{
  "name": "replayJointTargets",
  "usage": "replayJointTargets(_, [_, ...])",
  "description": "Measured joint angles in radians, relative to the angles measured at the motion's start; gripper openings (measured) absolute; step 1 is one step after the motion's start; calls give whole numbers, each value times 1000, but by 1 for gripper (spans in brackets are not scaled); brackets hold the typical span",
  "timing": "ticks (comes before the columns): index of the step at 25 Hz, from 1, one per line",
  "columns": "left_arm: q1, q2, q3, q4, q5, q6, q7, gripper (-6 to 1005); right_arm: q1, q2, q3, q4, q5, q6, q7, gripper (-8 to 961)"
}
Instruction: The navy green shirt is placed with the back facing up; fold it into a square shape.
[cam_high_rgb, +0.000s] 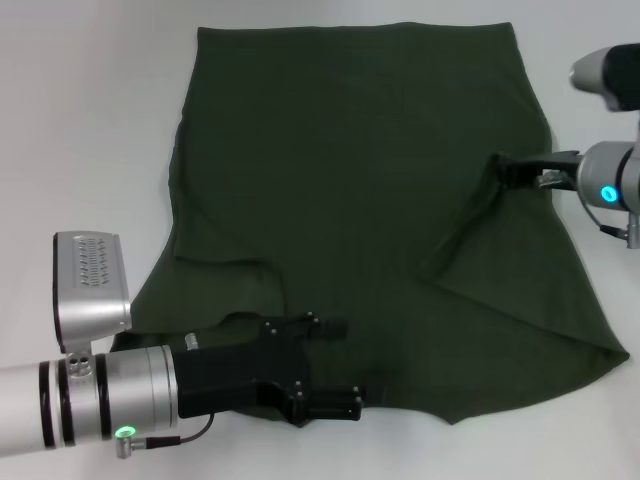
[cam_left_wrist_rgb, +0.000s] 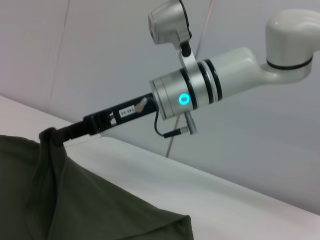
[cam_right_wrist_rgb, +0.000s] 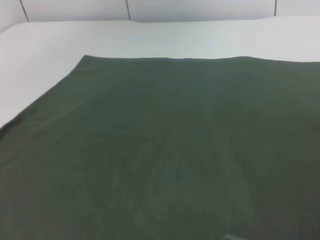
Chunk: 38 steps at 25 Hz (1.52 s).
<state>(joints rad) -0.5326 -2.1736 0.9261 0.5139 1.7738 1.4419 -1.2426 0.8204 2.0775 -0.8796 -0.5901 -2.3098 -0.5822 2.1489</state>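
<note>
The navy green shirt (cam_high_rgb: 350, 170) lies spread on the white table, its plain side up. At the shirt's right edge, my right gripper (cam_high_rgb: 503, 170) is shut on a pinch of cloth and lifts it into a small peak, with a crease running down from there. From the left wrist view, the same right gripper (cam_left_wrist_rgb: 52, 135) grips the raised cloth of the shirt (cam_left_wrist_rgb: 75, 200). My left gripper (cam_high_rgb: 345, 365) hovers over the shirt's near edge, open, with nothing between its black fingers. In the right wrist view, the flat shirt (cam_right_wrist_rgb: 165, 150) shows.
The white table (cam_high_rgb: 90, 120) surrounds the shirt on all sides. The shirt's near right corner (cam_high_rgb: 610, 352) fans out toward the table's right side. A wall stands behind the table (cam_right_wrist_rgb: 150, 35) in the right wrist view.
</note>
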Motion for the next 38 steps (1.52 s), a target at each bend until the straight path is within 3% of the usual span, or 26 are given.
replayJointTargets(4, [4, 0, -5, 0, -1, 0, 0, 950, 7, 15, -10, 20, 5, 29, -69, 74])
replayJointTargets(9, [7, 0, -10, 0, -1, 0, 0, 950, -11, 16, -11, 6, 51, 40, -69, 161])
replayJointTargets(14, [23, 2, -72, 0, 1, 6, -12, 949, -72, 6, -2, -73, 162, -93, -84, 248])
replayJointTargets(21, [91, 8, -197, 40, 11, 12, -61, 949, -201, -4, -1, -126, 441, -380, -242, 546])
replayJointTargets(25, [126, 7, -254, 70, 12, -3, -61, 949, -247, -2, -1, -117, 501, -435, -304, 740])
replayJointTargets(30, [152, 8, -306, 101, 59, -38, -61, 949, -261, 1, -1, -100, 504, -480, -324, 820])
replayJointTargets(38, [177, 6, -369, 132, 157, -105, -62, 949, -251, 6, -1, -99, 506, -484, -325, 817])
